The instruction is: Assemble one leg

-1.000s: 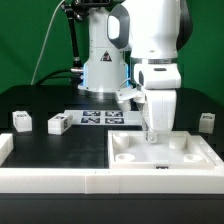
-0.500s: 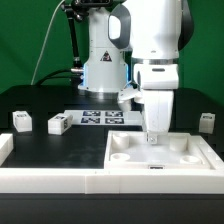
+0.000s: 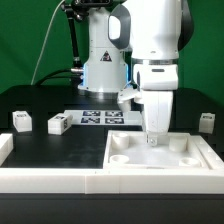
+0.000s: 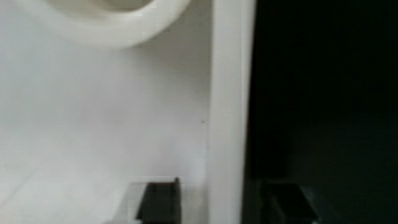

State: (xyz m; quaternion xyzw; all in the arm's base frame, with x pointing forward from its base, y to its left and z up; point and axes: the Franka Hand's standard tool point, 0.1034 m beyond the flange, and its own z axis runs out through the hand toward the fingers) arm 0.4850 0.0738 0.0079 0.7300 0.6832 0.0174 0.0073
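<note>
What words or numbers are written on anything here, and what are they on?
No words, letters or numbers can be read anywhere.
The marker board: only black-and-white square patterns, no writing.
The leg, like the other legs: a small black-and-white tag, too small to make out.

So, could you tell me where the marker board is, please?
The marker board lies flat on the table, with a leg beside it on the exterior view's left and the large white piece just in front.
</note>
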